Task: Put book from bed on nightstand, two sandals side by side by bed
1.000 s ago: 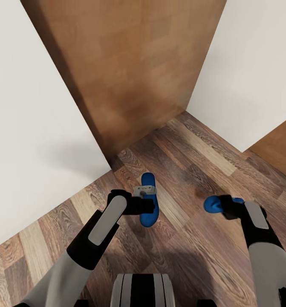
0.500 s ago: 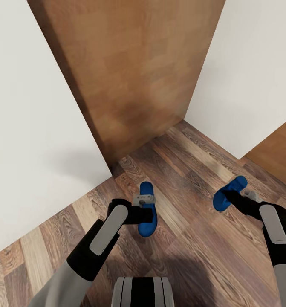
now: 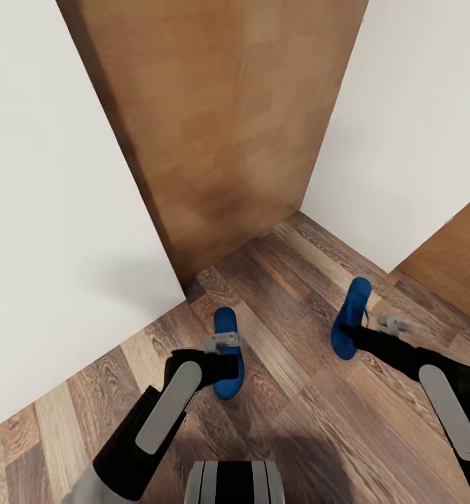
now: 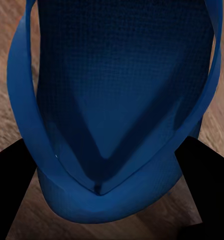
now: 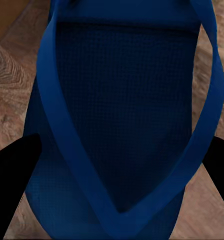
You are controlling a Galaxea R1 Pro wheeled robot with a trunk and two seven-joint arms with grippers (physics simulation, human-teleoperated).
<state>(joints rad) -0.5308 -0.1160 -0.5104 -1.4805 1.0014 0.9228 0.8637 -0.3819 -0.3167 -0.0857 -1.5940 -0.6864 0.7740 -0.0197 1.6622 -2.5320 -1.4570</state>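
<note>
Gripping sandals (image 3: 227, 350) above open floor (image 3: 298, 392)

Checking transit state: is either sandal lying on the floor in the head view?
No, the left gripper and right gripper each hold a blue sandal above the wood floor.

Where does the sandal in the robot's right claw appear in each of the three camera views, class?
Head view: the right sandal sits at centre right, held by the right claw above the wood floor.
Right wrist view: the same sandal spans the frame between the claw's dark fingers.
Left wrist view: the blue sandal there is the other one.
Shared landmark: the wood floor.
</note>
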